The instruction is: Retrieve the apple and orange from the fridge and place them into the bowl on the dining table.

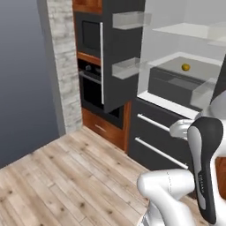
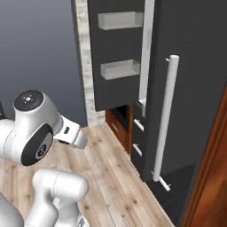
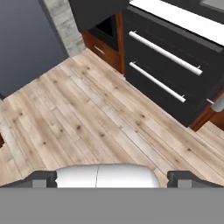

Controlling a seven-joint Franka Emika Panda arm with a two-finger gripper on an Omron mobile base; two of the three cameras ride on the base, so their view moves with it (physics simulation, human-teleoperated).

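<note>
The fridge [image 1: 176, 88] stands open, with a white interior and clear shelves. The orange [image 1: 186, 67], small and yellowish, lies on a middle shelf above a dark drawer. The left door [image 1: 121, 53] is swung out and carries two clear bins. The right door [image 2: 190, 102] with its long white bar handle stands open, its broad outer face in view. My gripper [image 3: 113, 180] points down at the wooden floor in front of the fridge's lower drawers [image 3: 166, 57]. Its fingertips [image 3: 43, 178] are spread wide with nothing between them. The apple, the bowl and the dining table are out of view.
A black wall oven and microwave [image 1: 90, 57] sit in wood cabinetry left of the fridge door. Beside them rises a pale stone pillar [image 1: 65, 66], then a grey wall [image 1: 22, 66]. Wooden floor [image 3: 87, 109] stretches ahead of the base.
</note>
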